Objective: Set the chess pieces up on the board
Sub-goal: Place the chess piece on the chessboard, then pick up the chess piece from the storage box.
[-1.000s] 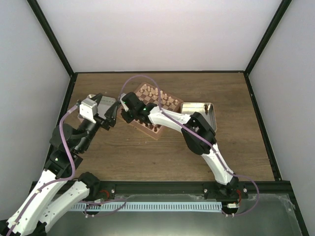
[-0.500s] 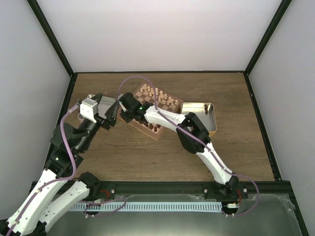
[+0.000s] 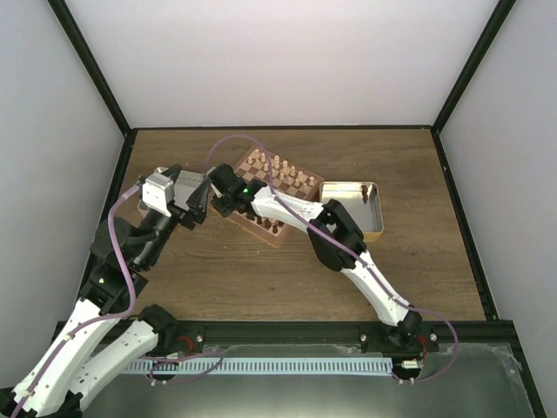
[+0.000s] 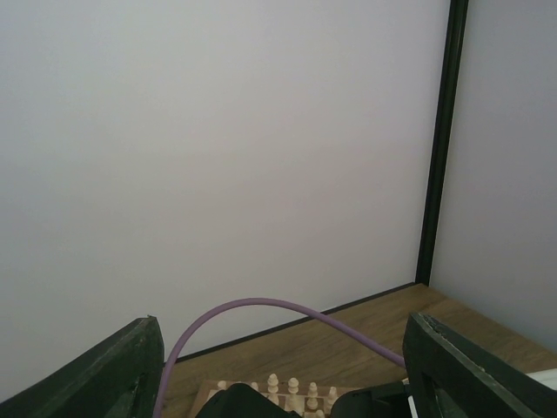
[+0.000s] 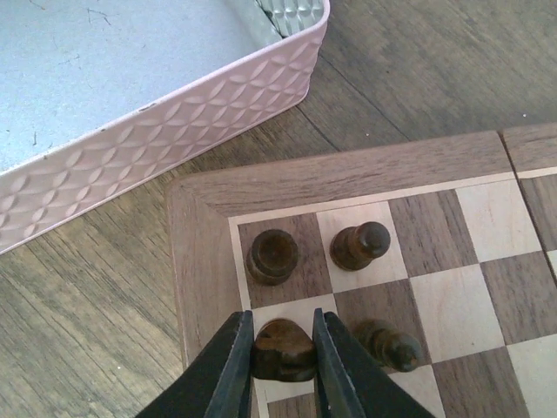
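Note:
The board [image 3: 271, 198] lies at the table's middle back, with pale pieces along its far side and dark pieces near its front corner. My right gripper [image 3: 223, 193] reaches over the board's left corner. In the right wrist view it [image 5: 283, 359] is shut on a dark brown piece [image 5: 284, 350] over a light square on the board's edge column. A dark rook [image 5: 272, 256] and two dark pawns [image 5: 359, 246] stand on neighbouring squares. My left gripper [image 3: 198, 198] hovers left of the board, open and empty; its fingers [image 4: 104, 374] frame the back wall.
A shallow metal tin [image 3: 352, 207] sits right of the board. Another pale tin [image 5: 130, 96] lies just beyond the board's corner, and shows under my left arm [image 3: 178, 181]. A purple cable [image 4: 287, 306] arcs across the left wrist view.
My right gripper has moved slightly left and down toward the board's left corner with the dark piece. The left arm has barely moved.

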`<state>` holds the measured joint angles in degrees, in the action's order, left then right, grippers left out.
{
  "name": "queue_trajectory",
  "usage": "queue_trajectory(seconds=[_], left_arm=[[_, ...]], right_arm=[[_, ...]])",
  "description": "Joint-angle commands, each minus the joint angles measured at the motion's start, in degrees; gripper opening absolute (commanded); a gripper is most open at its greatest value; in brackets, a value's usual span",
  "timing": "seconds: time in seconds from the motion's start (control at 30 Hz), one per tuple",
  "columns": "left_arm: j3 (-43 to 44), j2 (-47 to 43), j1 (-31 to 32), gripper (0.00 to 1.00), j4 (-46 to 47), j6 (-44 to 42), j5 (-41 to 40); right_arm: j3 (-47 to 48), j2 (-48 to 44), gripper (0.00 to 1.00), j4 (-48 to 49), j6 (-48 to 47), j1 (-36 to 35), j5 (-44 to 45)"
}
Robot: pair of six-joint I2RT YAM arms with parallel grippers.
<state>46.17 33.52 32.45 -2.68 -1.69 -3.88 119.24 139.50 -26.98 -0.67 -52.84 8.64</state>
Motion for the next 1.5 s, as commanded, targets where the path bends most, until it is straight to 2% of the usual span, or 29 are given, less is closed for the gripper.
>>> queue_trajectory(seconds=[0.0, 0.43, 1.0, 1.2, 1.37, 1.47], left_arm=[[0.76, -0.31, -0.1, 0.77, -0.05, -0.37, -0.51], [0.84, 0.06, -0.1, 0.77, -0.27, -0.24, -0.38], [1.27, -0.75, -0.1, 0.77, -0.4, 0.46, -0.95], [1.47, -1.08, -0.12, 0.78, -0.42, 1.05, -0.87], [0.78, -1.11, -0.1, 0.77, -0.36, 2.07, -0.92], [0.17, -0.98, -0.1, 0.78, 0.08, 2.52, -0.62]], right_arm=[[3.01, 1.22, 0.22, -1.06, -0.49, -0.07, 1.41], [1.96, -1.56, 0.35, -0.18, 0.36, -0.03, 1.2], [-1.02, -8.46, 0.38, 2.51, 4.31, 0.1, 1.29], [-7.93, -17.4, 0.39, 4.77, 10.0, 1.57, 1.01], [-22.25, -29.79, 0.41, 6.99, 16.44, 5.49, 3.14], [-32.45, -38.28, 0.43, 7.22, 20.41, 9.04, 7.4]])
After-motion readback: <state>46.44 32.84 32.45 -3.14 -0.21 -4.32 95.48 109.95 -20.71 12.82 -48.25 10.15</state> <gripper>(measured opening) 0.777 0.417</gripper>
